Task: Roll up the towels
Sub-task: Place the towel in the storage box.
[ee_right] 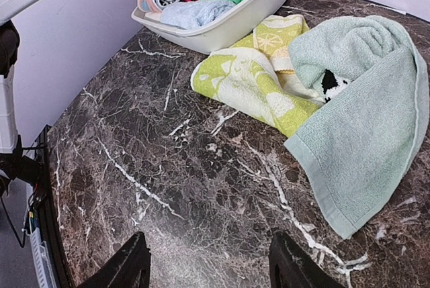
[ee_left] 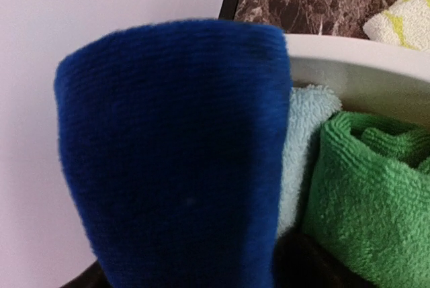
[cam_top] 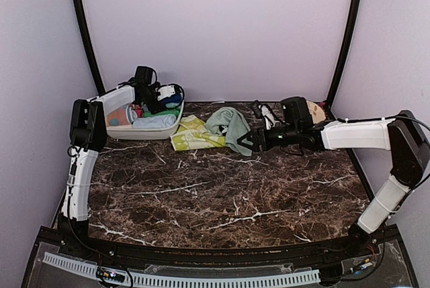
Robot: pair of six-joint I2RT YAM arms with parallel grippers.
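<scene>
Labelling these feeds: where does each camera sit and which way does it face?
Top external: above, behind the bases, facing the back wall; both arms show.
Left wrist: inside the white tub, against the blue towel; fingers unclear.
Right wrist: low over the marble table, facing the tub; own fingers show.
Top and right wrist share the mint green towel.

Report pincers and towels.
Right pincer open, empty. Left pincer over white plastic tub, grip unclear, deep blue towel before it. Pale mint green towel unrolled, overlapping yellow-green patterned cloth.
</scene>
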